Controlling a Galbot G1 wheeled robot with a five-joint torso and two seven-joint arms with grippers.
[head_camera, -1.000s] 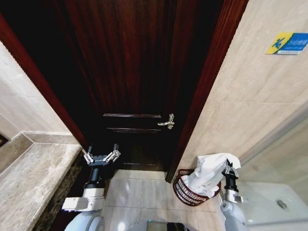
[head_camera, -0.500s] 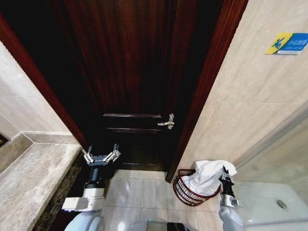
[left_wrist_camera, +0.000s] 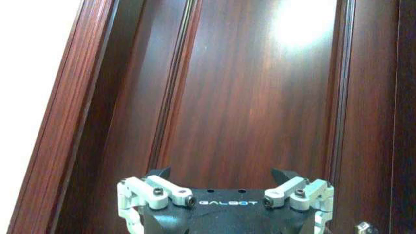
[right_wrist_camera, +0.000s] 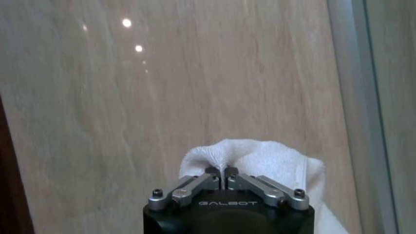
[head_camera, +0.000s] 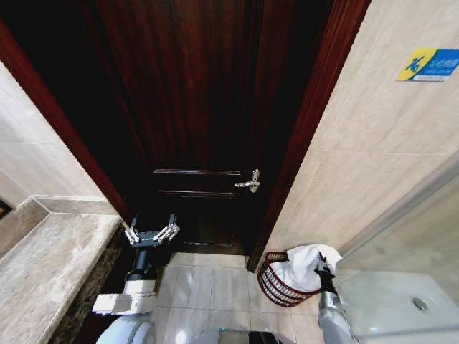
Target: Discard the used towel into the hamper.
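Observation:
The hamper (head_camera: 271, 285), a dark reddish-brown woven basket, stands on the floor tiles against the beige wall, just right of the door frame. The white towel (head_camera: 303, 264) lies bunched in and over its top. My right gripper (head_camera: 322, 268) is low at the hamper's right rim, shut on a fold of the towel. The right wrist view shows the towel (right_wrist_camera: 260, 156) pinched between the closed tips of the right gripper (right_wrist_camera: 222, 170). My left gripper (head_camera: 150, 232) hangs open in front of the door, holding nothing; the left wrist view shows this gripper (left_wrist_camera: 221, 173) facing the door panel.
A dark wooden door (head_camera: 193, 107) with a metal handle (head_camera: 248, 183) fills the middle. A stone counter (head_camera: 43, 265) runs along the left. A glass shower panel (head_camera: 409, 244) and white shower floor are at the right. Floor tiles (head_camera: 208, 287) lie between my arms.
My right gripper has moved down and slightly left with the towel, which has sunk lower into the hamper. The left arm has not moved.

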